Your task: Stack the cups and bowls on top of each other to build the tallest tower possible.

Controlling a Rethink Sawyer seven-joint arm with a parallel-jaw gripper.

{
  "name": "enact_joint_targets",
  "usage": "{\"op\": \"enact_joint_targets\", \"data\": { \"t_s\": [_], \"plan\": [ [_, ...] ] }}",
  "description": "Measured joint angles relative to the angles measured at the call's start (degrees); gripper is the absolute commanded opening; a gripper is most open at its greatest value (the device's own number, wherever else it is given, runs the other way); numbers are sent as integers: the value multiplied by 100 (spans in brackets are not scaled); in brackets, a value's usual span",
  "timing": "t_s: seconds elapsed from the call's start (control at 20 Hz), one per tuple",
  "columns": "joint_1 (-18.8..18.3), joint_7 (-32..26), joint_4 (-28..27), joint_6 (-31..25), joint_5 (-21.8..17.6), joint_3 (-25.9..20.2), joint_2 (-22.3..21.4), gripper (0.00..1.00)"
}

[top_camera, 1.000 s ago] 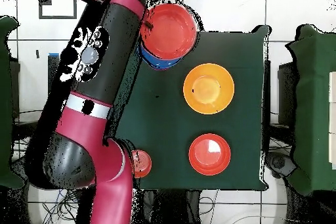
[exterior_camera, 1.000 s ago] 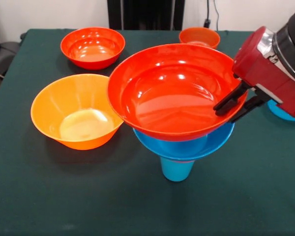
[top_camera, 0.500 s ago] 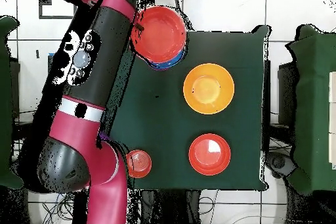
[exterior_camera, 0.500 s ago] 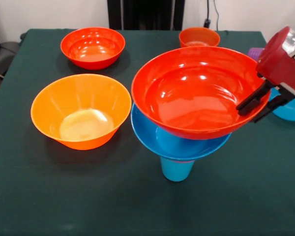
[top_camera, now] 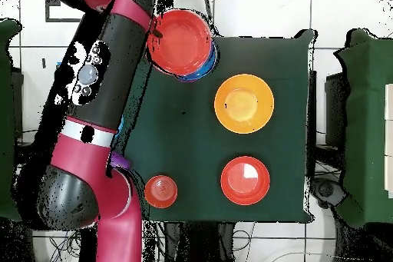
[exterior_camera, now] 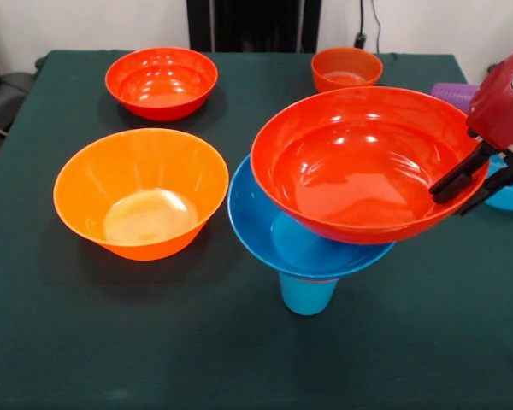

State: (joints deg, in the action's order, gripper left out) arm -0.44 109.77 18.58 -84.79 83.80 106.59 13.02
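A: Tower [exterior_camera: 312, 256] first — where is it?

B: Lower centre of the front view: a light blue cup [exterior_camera: 307, 295] stands on the green tabletop [exterior_camera: 111, 342], with a large blue bowl [exterior_camera: 269, 235] on it and a large red-orange bowl [exterior_camera: 368, 162] held in the air above, tilted and off toward the right of the frame.

A: And the gripper [exterior_camera: 472, 181]?

B: At the right edge — its black fingers [exterior_camera: 456, 175] are clamped on that red-orange bowl's right rim, one inside, one outside.

A: The loose pieces?

B: A yellow-orange bowl [exterior_camera: 141, 192] at left just beside the tower, another red-orange bowl [exterior_camera: 161, 81] upper left, a small orange bowl [exterior_camera: 346, 67] at top, and a purple cup [exterior_camera: 455, 94] and small blue bowl [exterior_camera: 509, 195] partly hidden at right.
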Motion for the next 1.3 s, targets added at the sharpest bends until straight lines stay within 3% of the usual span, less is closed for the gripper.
{"op": "enact_joint_targets", "data": {
  "t_s": [0.6, 1.3],
  "plan": [
    [61, 0, 45, 269, -402, -320, 36, 0],
    [-24, 0, 51, 464, -481, -508, 54, 0]
  ]
}}
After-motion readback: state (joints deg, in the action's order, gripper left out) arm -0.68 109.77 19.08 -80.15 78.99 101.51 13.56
